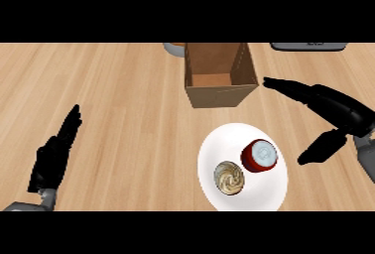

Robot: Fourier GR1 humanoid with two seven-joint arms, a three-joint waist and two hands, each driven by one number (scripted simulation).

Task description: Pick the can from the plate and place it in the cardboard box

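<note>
White plate (219, 149) holds one red can (260, 155) and one pastry (229, 178); both hands unclenched.

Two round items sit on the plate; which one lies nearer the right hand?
The red can, on the plate beside the right hand; the beige swirl-topped item lies farther left.

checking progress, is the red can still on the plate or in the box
On the plate. The red can stands upright on the white plate; the cardboard box shows only bare cardboard inside.
</note>
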